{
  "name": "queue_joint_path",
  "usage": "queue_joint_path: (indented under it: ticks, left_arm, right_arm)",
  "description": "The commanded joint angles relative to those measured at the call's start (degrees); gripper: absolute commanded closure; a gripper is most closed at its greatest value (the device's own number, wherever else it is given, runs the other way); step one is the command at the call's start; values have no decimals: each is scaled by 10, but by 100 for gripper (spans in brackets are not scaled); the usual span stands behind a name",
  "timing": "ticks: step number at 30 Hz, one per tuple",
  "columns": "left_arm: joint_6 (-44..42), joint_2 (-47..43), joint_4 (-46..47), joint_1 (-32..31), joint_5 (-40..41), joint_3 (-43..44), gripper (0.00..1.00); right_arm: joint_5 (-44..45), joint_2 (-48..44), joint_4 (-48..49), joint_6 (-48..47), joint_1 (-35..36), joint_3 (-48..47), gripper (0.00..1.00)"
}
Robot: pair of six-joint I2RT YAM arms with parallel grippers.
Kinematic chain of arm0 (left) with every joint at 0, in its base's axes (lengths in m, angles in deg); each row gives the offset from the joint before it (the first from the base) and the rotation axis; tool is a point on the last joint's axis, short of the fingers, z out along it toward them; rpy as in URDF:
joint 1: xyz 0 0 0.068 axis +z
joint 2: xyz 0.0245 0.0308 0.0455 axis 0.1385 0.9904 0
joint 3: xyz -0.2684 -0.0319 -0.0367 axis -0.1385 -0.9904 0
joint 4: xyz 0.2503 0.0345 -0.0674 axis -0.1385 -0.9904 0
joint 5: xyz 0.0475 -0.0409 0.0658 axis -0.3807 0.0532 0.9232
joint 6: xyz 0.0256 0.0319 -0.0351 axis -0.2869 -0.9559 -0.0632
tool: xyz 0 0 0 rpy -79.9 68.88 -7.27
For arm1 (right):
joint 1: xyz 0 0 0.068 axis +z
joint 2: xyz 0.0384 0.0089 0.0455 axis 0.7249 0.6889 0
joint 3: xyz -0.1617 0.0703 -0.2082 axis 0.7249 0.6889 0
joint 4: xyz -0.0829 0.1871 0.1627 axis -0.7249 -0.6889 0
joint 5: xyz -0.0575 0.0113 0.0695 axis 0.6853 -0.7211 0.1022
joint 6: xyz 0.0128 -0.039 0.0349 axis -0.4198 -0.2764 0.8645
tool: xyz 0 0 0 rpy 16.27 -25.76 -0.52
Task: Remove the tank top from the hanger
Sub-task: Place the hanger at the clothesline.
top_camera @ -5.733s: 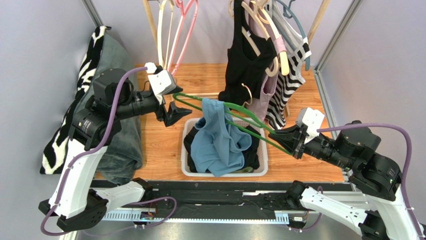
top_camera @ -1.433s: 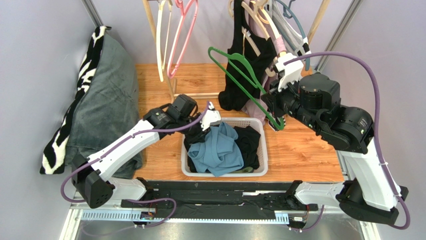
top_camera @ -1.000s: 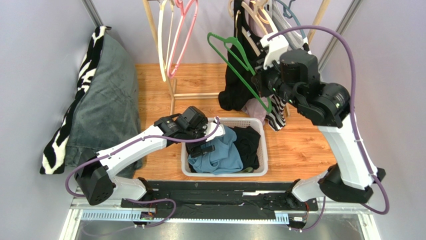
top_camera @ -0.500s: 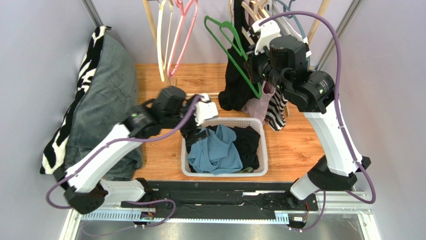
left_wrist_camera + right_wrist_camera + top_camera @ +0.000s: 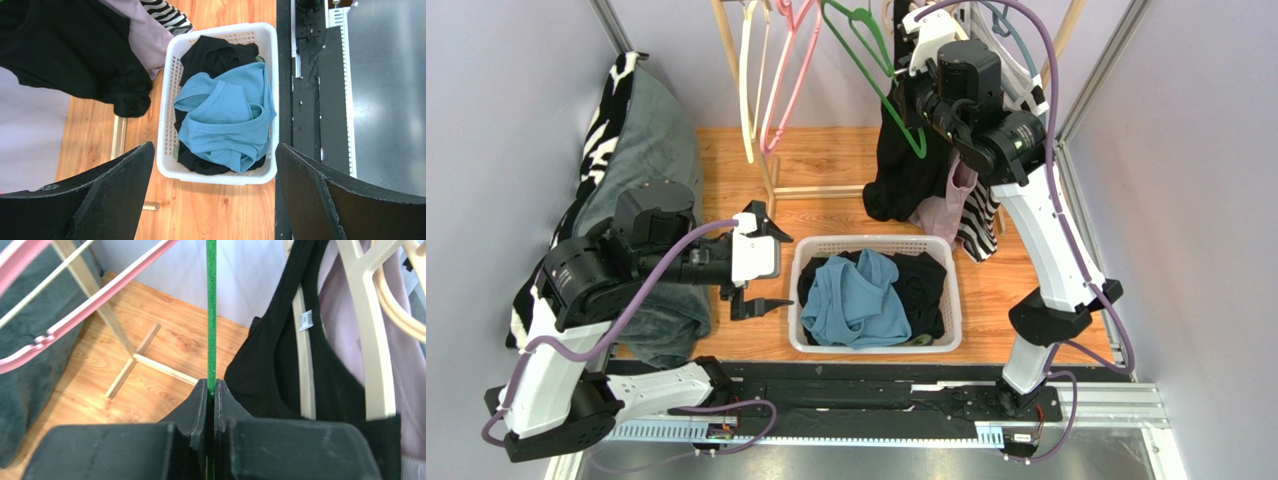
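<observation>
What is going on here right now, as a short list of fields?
blue tank top: lying in the white basket, off the hanger
green hanger: bare, held up by the right gripper
right gripper: shut on the green hanger
left gripper: open, empty, beside the white basket
black garment: hanging on the rack

- On the black top (image 5: 270, 370) hanging in front of my right wrist camera, a small white sewn-in tag (image 5: 306, 320) sits at the inner edge of its strap. Its grey print is too small for me to read.
- I can read no other text, number or brand in my views.
</observation>
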Motion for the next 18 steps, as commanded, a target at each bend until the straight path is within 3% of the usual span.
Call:
queue_joint_path:
  ticks: [1, 18]
  left_arm:
    - [-33, -11, -15, 5, -9, -12, 1]
    - [-32, -4, -24, 15, -27, -18, 1]
  right_arm:
    - [-21, 13, 77, -29, -12, -31, 100]
    - [-86, 83, 118, -43, -44, -67, 100]
